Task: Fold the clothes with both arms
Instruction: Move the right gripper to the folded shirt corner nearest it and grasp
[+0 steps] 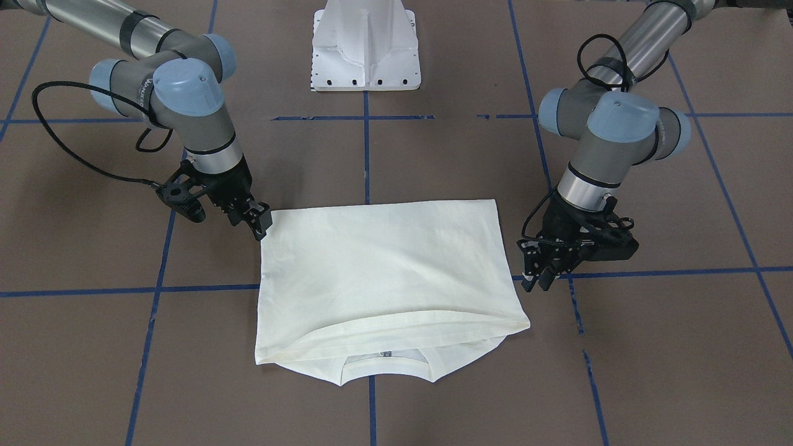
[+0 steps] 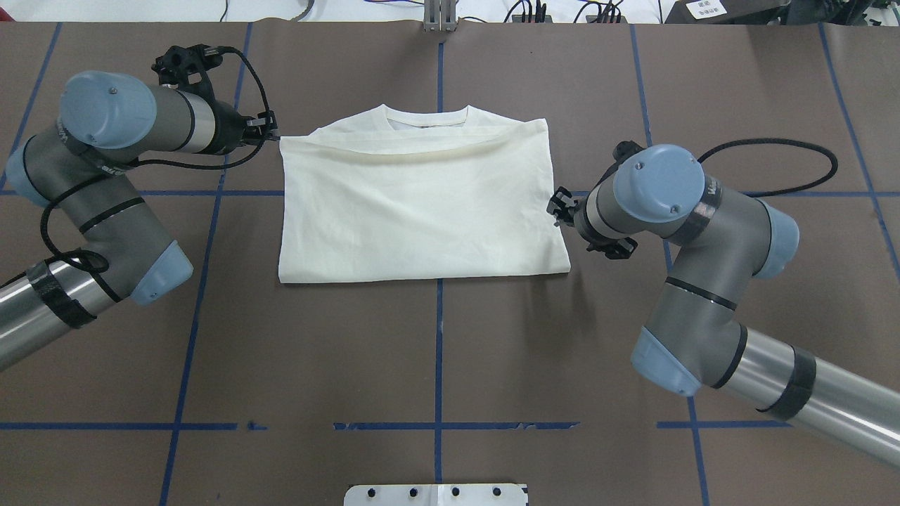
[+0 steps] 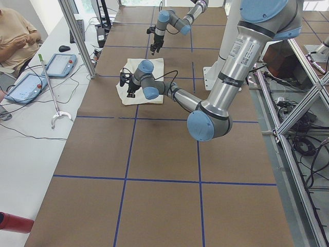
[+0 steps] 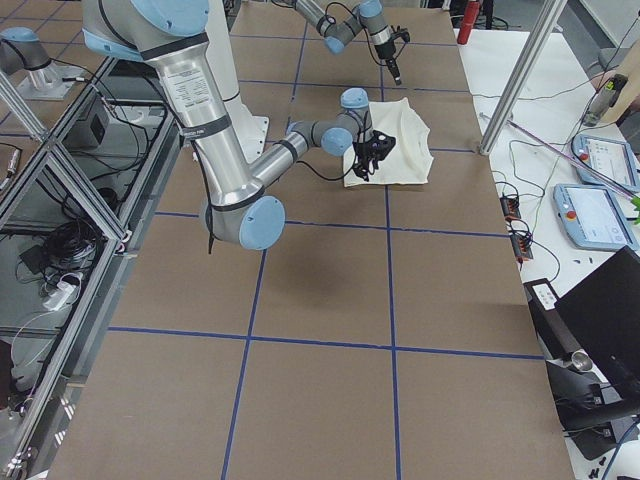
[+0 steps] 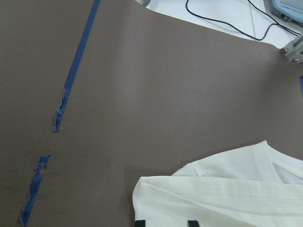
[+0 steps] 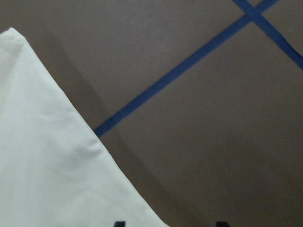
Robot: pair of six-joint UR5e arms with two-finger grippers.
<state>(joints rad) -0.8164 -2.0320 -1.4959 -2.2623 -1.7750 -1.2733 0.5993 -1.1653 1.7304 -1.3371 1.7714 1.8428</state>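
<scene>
The cream-white T-shirt (image 1: 384,266) lies folded into a flat rectangle on the brown table, plain side up, with its collar on the edge away from the robot; the print is hidden. In the overhead view the shirt (image 2: 422,204) lies between the two grippers. My left gripper (image 2: 271,130) is at the far left corner by the collar, open; its wrist view shows that corner (image 5: 213,194) just ahead of the gripper (image 5: 164,222). My right gripper (image 2: 560,207) is open beside the shirt's right edge. The right wrist view shows the shirt's edge (image 6: 47,165) by the gripper (image 6: 169,223).
The white pedestal base (image 1: 367,46) stands at the robot's side of the table. Blue tape lines (image 2: 439,351) cross the brown surface. A side table with tablets (image 3: 60,64) and a seated person (image 3: 15,36) is beyond the far edge.
</scene>
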